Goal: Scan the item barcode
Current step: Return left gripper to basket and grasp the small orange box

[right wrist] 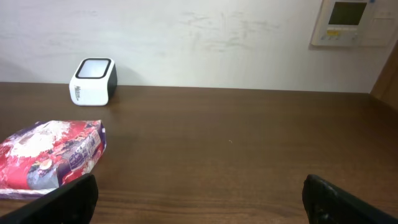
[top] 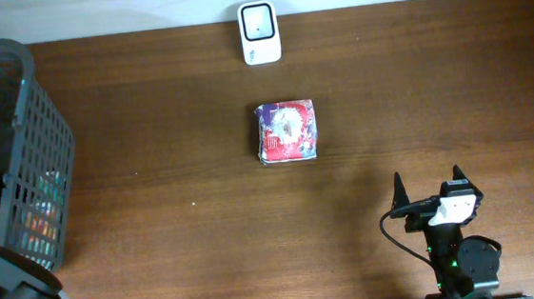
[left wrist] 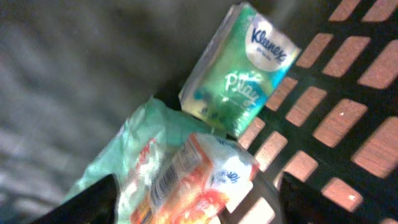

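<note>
An orange-and-white tissue pack (left wrist: 202, 177) is seen at the bottom centre of the left wrist view, inside the grey mesh basket (top: 37, 139) that is set at the left edge of the overhead frame. Its long axis is laid from lower left to upper right, and dark stripes that may be a barcode are shown on its near side. It is bracketed by the left tool (left wrist: 193, 202), whose jaws are spread wide on either side; no contact can be made out. A green Kleenex pack (left wrist: 239, 68) is propped above it, and a pale green wrapper (left wrist: 118, 155) is tucked beside it. This pack is judged to be the item to be lifted, the left arm being much the nearer. The scanner (top: 260, 33) is placed at the top centre of the counter (top: 433, 79), well apart from the basket. A red-and-purple packet (top: 287, 131) is found between the scanner and the right tool (top: 429, 194), which is held released at the lower right.
</note>
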Robot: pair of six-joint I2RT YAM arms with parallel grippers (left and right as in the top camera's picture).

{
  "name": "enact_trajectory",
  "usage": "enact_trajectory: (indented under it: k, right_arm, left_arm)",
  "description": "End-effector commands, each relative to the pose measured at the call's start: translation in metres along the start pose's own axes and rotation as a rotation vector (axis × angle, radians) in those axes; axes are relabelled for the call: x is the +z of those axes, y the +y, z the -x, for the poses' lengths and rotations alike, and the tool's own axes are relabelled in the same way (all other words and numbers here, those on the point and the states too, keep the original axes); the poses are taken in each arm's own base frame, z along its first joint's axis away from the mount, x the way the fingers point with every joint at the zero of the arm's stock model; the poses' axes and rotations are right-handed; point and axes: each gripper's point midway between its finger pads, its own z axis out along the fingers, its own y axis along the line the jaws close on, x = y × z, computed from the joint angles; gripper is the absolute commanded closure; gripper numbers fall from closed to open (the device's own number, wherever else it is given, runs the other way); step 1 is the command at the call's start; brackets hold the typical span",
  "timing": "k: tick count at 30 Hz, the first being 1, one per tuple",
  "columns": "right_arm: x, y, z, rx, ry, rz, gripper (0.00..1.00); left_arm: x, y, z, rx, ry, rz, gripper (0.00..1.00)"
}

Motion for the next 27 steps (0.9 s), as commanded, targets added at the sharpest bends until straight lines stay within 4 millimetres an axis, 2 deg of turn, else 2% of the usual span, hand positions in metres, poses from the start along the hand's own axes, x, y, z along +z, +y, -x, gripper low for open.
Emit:
enact_trajectory:
  k: [1,2,6,7,9,11,12,15,16,18,21,22,24,27]
  right_arm:
    - [0.0,0.001,-0.004,0.007,0.006,0.003,0.01]
    - [0.0,0.001,-0.004,0.007,0.006,0.003,0.01]
    - [0.0,0.001,-0.004,0.007,0.006,0.003,0.01]
    - [0.0,0.001,-0.004,0.007,0.006,0.003,0.01]
    - [0.0,0.001,-0.004,0.007,0.006,0.003,0.01]
    - [0.0,0.001,-0.004,0.007,0.006,0.003,0.01]
    - [0.0,0.001,-0.004,0.007,0.006,0.003,0.01]
    - [0.0,0.001,-0.004,0.007,0.006,0.003,0.01]
    - [0.0,0.001,-0.004,0.007,0.006,0.003,0.01]
    - [0.0,0.001,-0.004,0.007,0.006,0.003,0.01]
    - [0.0,0.001,-0.004,0.007,0.006,0.003,0.01]
    - [0.0,0.001,-0.004,0.007,0.006,0.003,0.01]
    - [0.0,0.001,-0.004,0.007,0.006,0.003,0.01]
    - [0.0,0.001,-0.004,0.007,0.006,0.003,0.01]
  left_arm:
    - [0.014,-0.001,-0.007,0.016,0.018,-0.015,0.41]
    - [0.014,0.0,-0.005,0.018,0.01,-0.013,0.48]
    - [0.016,0.013,-0.011,0.015,0.039,0.063,0.49]
    - [0.017,0.016,-0.012,0.015,0.045,0.076,0.49]
    - [0.019,0.017,-0.013,-0.008,0.045,0.076,0.39]
    - [0.024,0.017,-0.018,-0.016,0.058,0.073,0.42]
    - [0.029,0.017,-0.021,-0.018,0.066,0.07,0.46]
    - [0.034,0.014,-0.022,-0.019,0.063,0.048,0.77]
    - [0.033,0.014,-0.021,-0.018,0.059,0.049,0.82]
    - [0.029,0.016,-0.011,-0.054,0.023,0.058,1.0]
    - [-0.006,0.019,0.019,-0.169,-0.078,0.074,1.0]
    - [-0.041,0.017,0.041,-0.194,-0.162,0.082,1.0]
    - [-0.095,0.003,0.071,-0.164,-0.301,0.054,1.0]
    - [-0.164,-0.028,0.099,-0.091,-0.487,-0.045,1.0]
